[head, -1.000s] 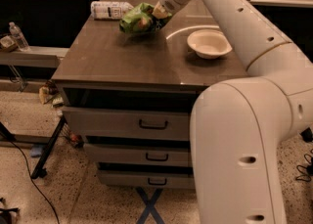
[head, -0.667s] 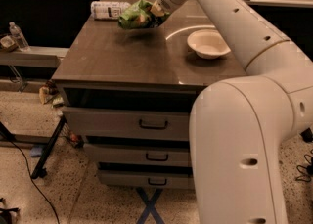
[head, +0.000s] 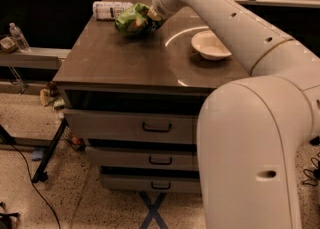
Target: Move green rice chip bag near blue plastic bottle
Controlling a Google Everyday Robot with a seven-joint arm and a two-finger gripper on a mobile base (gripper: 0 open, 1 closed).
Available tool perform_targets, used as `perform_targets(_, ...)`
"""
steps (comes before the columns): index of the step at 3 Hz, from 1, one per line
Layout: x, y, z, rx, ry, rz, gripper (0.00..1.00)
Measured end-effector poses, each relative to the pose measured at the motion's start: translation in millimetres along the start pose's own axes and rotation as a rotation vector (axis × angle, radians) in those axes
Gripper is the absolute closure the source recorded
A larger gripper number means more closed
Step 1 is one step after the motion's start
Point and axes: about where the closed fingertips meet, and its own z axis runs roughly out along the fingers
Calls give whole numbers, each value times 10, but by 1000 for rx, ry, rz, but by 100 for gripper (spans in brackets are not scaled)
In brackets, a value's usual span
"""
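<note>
The green rice chip bag (head: 132, 20) lies crumpled on the far left part of the dark table top (head: 130, 58). My gripper (head: 150, 16) is opening at the bag's right end, at the end of the white arm that reaches in from the right. The blue plastic bottle (head: 109, 10) lies on its side at the table's far left edge, with a white label and dark print. The bag is right next to it, just in front and to the right.
A white bowl (head: 211, 46) sits on the right of the table. A small clear water bottle (head: 19, 37) stands on a low shelf at the left. Drawers (head: 150, 128) lie below the table top. My robot's white body (head: 255, 153) fills the lower right.
My gripper has carried the bag a little further left, closer to the bottle.
</note>
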Motion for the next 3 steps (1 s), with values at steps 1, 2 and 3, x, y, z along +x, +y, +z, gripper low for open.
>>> perform_targets(1, -5, 106, 46, -2, 0, -3, 35)
perform_targets(2, -33, 173, 94, 5, 3, -2, 12)
perform_targets(3, -91, 225, 167, 23, 7, 9, 0)
